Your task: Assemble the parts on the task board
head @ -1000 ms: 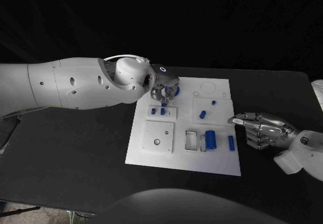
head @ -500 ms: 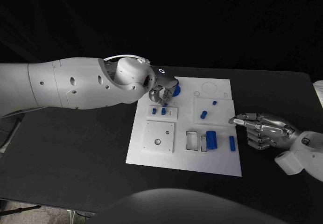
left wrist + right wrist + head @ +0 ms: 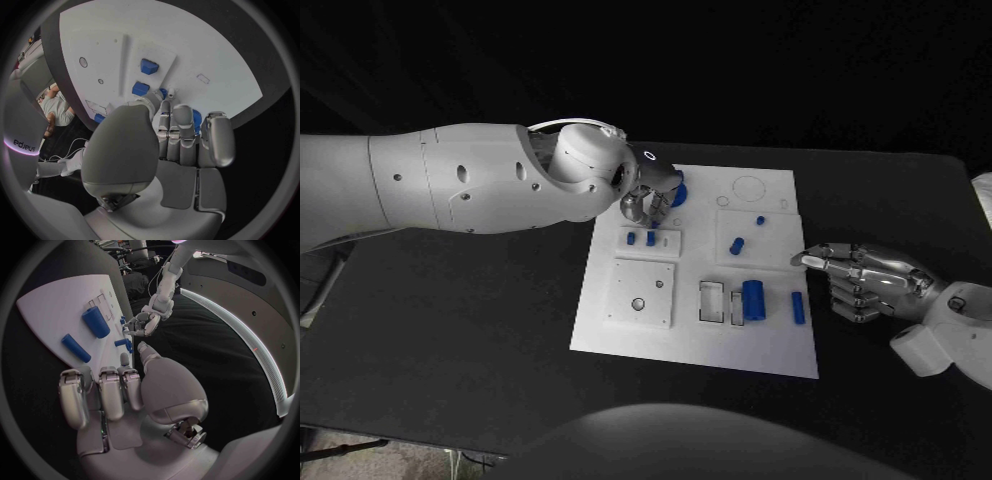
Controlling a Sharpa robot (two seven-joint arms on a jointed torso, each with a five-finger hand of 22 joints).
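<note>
we see the task board (image 3: 689,340) sitting in the middle of the black table (image 3: 459,310), with the left hand (image 3: 651,194) up at its far left corner. a round blue part (image 3: 678,193) lies behind the hand, and its fingertips pinch a small blue part (in the left wrist view a bit of blue (image 3: 196,121) shows between the fingers, so it looks like it's holding it, though we can't see the grip fully). just beside it, two small blue parts (image 3: 640,238) stand in a little raised plate. the right hand (image 3: 865,280) rests off the board's right edge, fingers curled in, holding nothing that we can see, fingertips near the board but apart from it. close to it lie a big blue cylinder (image 3: 753,299) and a slimmer blue peg (image 3: 796,306), side by side on the board.
</note>
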